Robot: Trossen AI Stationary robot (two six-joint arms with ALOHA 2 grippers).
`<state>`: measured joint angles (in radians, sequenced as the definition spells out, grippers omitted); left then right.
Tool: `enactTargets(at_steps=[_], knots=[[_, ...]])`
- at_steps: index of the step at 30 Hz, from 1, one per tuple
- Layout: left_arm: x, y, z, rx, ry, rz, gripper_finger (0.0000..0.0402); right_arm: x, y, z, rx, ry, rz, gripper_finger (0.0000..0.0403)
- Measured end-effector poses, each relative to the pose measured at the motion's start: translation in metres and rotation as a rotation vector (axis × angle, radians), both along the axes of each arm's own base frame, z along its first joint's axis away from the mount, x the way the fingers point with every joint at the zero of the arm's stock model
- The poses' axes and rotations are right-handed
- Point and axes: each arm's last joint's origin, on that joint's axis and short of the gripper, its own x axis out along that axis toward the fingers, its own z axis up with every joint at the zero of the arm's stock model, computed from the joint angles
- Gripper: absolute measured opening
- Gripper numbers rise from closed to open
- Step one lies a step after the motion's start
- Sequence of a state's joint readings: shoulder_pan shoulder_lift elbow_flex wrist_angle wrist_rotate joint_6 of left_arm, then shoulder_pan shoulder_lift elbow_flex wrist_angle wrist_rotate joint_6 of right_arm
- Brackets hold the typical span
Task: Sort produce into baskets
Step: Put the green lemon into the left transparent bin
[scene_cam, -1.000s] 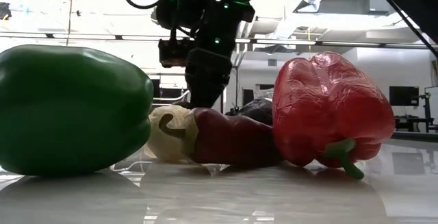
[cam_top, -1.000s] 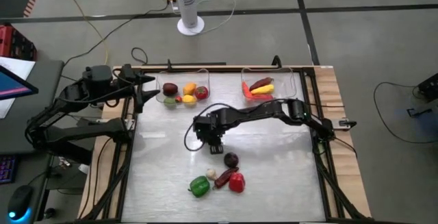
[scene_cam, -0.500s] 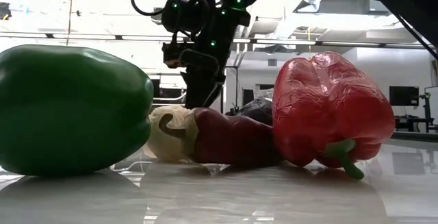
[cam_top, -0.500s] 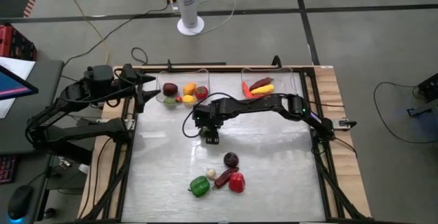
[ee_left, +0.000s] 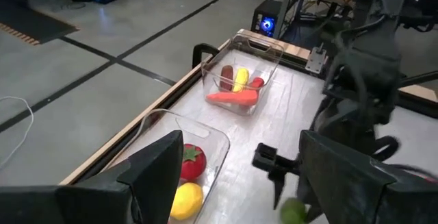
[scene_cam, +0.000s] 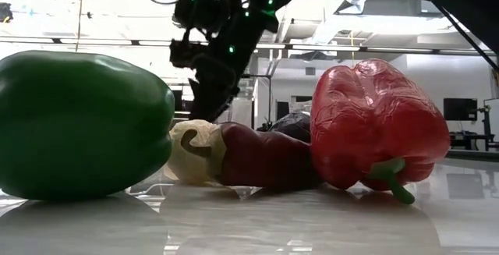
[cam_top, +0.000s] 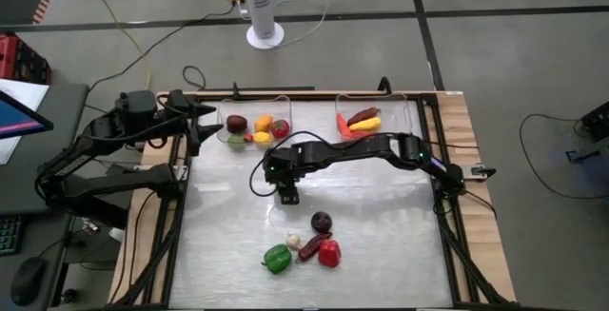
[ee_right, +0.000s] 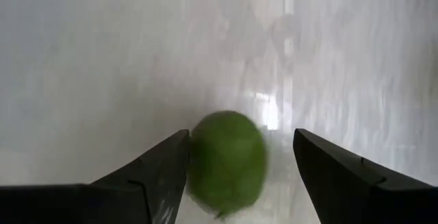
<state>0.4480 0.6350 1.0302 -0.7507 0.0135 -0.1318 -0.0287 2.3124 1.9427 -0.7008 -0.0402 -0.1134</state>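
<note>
Where the worktop (cam_top: 228, 254) runs nearest you, its pale glossy sheet carries one cluster: green pepper (cam_top: 277, 259), small cream piece (cam_top: 293, 241), dark red chilli (cam_top: 312, 245), red pepper (cam_top: 329, 253), and a dark purple round one (cam_top: 322, 222) just behind. To either side of them you have bare sheet out to the dark rails.

Mid-worktop, the right tool (cam_top: 286, 196) hangs over open surface, well apart from the cluster. Its fingers (ee_right: 147, 176) stand spread with a round green fruit (ee_right: 227, 157) between them; you cannot tell whether both pads touch it.

At the far edge sit the two baskets. The left basket (cam_top: 284, 105) holds red, yellow, green and dark pieces; the right basket (cam_top: 407, 106) holds an orange, a yellow and a dark piece. Bare sheet lies between the two.

The left tool (cam_top: 211, 128) waits just beside the left basket, fingers parted, nothing in them.

Past the wooden frame you see grey floor with cables, a white fan base (cam_top: 265, 33), and a monitor (cam_top: 17, 109) at far left.
</note>
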Motion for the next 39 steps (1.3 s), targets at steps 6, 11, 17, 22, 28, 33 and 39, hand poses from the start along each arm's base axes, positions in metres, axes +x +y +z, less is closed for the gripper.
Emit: enactTargets(at_steps=[6,11,17,22,28,33,39], knots=[[0.000,0.000,-0.001,-0.003,0.012,-0.004,0.0277,0.003,-0.001,-0.024,0.004,0.053,-0.009,0.0287],[-0.001,0.000,-0.002,-0.003,0.020,0.000,0.0277,0.003,0.000,-0.033,0.016,0.078,-0.004,0.0283],[0.001,0.001,-0.002,-0.005,0.025,0.000,0.0277,0.002,0.000,-0.033,0.028,0.090,-0.040,0.0258],[0.004,0.002,-0.003,-0.012,0.037,-0.002,0.0277,0.003,-0.006,-0.024,0.045,0.088,-0.091,0.0238],[0.004,0.002,-0.004,0.000,0.046,-0.008,0.0277,0.004,-0.008,0.003,0.047,0.021,-0.131,0.0236],[0.004,0.002,-0.004,0.000,0.053,-0.010,0.0277,-0.001,-0.009,0.006,0.073,0.043,-0.198,0.0236],[0.003,0.001,-0.006,-0.004,0.071,-0.012,0.0277,-0.010,-0.004,0.004,0.070,0.101,-0.191,0.0236]])
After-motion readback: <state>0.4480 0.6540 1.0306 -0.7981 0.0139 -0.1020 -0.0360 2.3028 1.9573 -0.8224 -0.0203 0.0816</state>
